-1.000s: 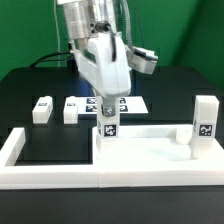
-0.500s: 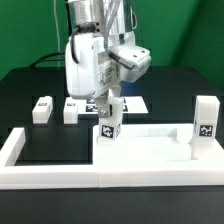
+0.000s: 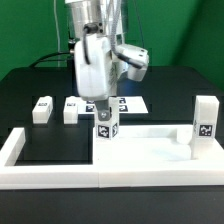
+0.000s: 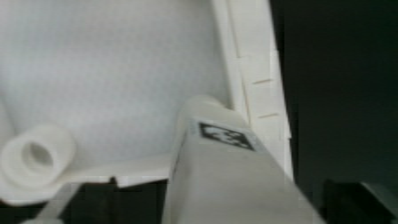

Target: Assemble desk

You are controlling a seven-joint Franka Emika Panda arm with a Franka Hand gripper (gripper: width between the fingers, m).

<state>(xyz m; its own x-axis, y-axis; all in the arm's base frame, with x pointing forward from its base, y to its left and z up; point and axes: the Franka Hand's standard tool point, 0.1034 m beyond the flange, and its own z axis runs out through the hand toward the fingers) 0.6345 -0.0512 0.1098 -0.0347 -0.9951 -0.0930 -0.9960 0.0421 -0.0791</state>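
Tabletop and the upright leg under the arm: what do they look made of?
Tabletop: seemingly rigid white plastic, matte; even colour, crisp moulded rim. Leg: likely the same matte white plastic, square-edged, with a black-and-white tag, perhaps a printed sticker, on its face.

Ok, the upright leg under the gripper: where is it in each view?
Exterior view: the leg stands upright near centre, at the tabletop's far corner on the exterior view's left.
Wrist view: the leg is the close-up white bar over the tabletop.
Shared landmark: the leg's black-and-white tag.
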